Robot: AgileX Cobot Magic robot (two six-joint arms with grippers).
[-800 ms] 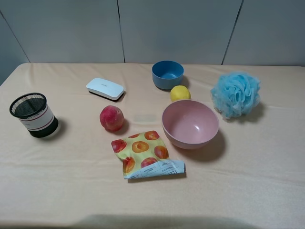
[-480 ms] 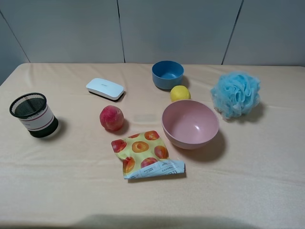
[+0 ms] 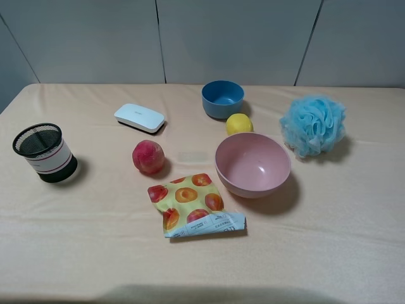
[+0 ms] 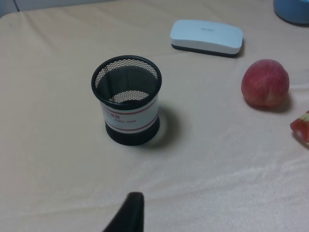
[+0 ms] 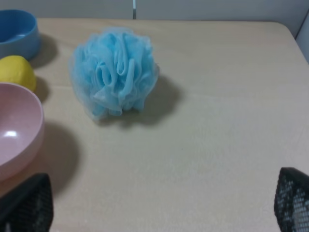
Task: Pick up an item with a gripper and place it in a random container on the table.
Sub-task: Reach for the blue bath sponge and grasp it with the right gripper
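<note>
The light blue mesh pouf point(image 3: 313, 125) sits on the table at the right, just beyond and to the right of the pink bowl point(image 3: 253, 187), apart from it. The bowl is empty. No gripper shows in the high view. In the right wrist view the pouf point(image 5: 115, 72) lies ahead of my right gripper point(image 5: 159, 195), whose two black fingers stand wide apart and hold nothing; the pink bowl's rim point(image 5: 29, 125) is beside it. In the left wrist view only one black finger point(image 4: 130, 215) shows, well short of the black mesh cup point(image 4: 128, 99).
A yellow lemon point(image 3: 239, 123) and a blue bowl point(image 3: 223, 109) sit behind the pink bowl. A red peach point(image 3: 149, 156), a white case point(image 3: 139, 118), a peach-print snack bag point(image 3: 193, 204) and the mesh cup point(image 3: 44, 152) lie left of it.
</note>
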